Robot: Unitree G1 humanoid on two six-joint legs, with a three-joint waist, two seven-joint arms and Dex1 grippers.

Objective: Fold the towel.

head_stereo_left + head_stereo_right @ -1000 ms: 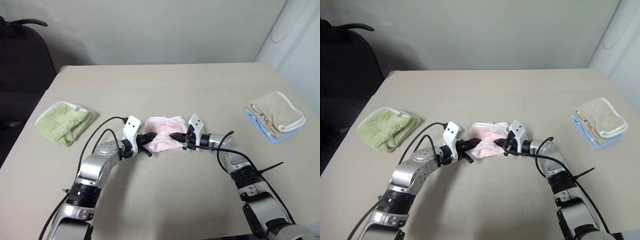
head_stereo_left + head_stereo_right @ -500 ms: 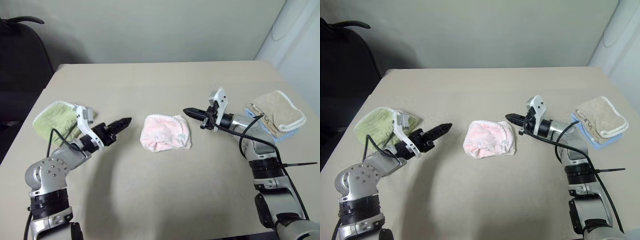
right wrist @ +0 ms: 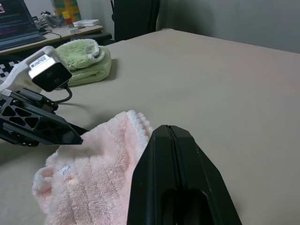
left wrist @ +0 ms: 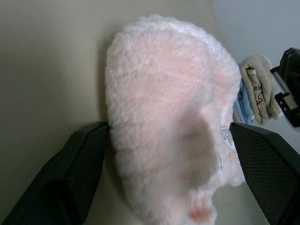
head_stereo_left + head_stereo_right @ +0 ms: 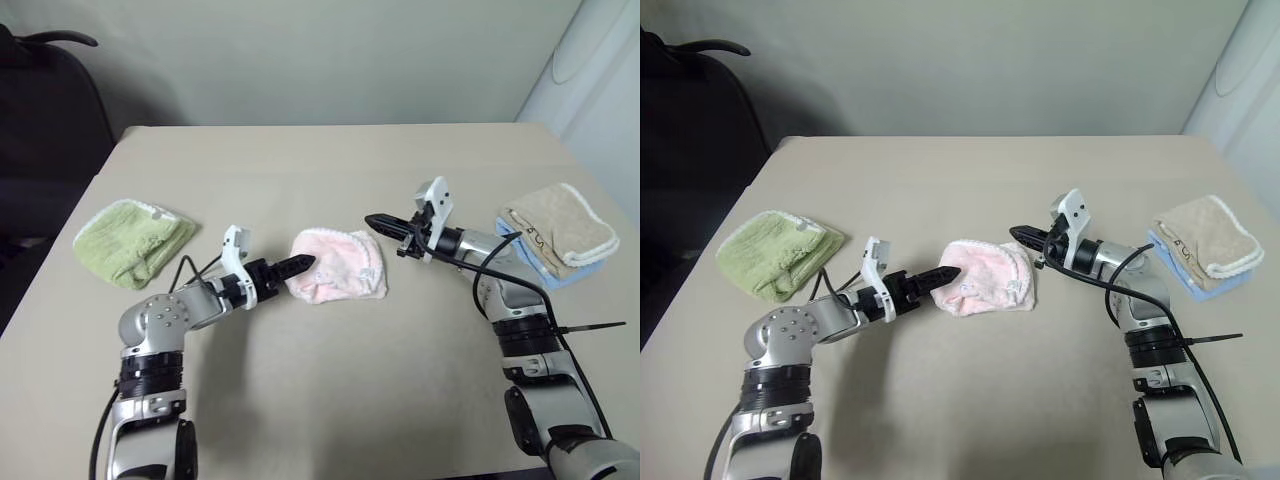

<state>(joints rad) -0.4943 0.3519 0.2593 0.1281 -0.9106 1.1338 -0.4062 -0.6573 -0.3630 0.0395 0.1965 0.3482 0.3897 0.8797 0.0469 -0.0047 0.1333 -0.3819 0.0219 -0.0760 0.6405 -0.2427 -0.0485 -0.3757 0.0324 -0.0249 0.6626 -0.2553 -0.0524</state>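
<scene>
Left wrist view: left fingers, newly spread, had returned to straddle the bunched pale pink terry towel; right fingers together, withdrawn; grasping likely.

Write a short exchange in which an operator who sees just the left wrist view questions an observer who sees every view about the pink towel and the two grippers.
Operator: The towel sits between the open fingers of my left gripper. What is the right gripper doing?
Observer: The right gripper is shut and empty, its tip hovering by the towel's far right corner.
Operator: Is anything on the table off to my left?
Observer: A folded green towel lies near the left edge of the table, well apart from the pink one.
</scene>
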